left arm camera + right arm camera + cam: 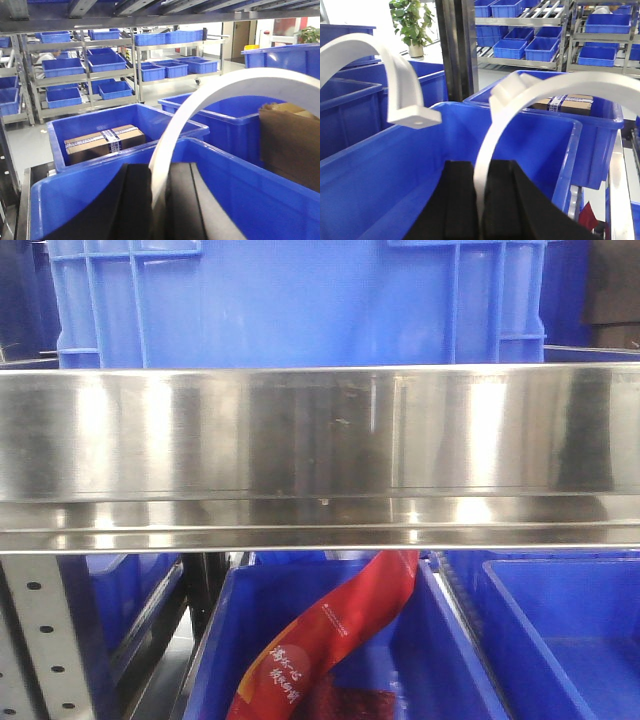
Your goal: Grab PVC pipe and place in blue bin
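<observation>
In the left wrist view my left gripper (160,172) is shut on a white curved PVC pipe piece (215,90) that arcs up and to the right over a large blue bin (260,200). In the right wrist view my right gripper (481,167) is shut on a second white curved PVC pipe piece (530,95), above the inside of the blue bin (385,170). The other curved PVC piece (395,60) hangs over that bin's left rim. Neither gripper shows in the front view.
A steel shelf beam (320,450) fills the front view, with a red packet (330,630) in a blue bin below. A taped cardboard box (105,141) lies in a neighbouring bin, beside brown cardboard (290,145). A steel upright (455,50) and racks of blue bins (80,67) stand behind.
</observation>
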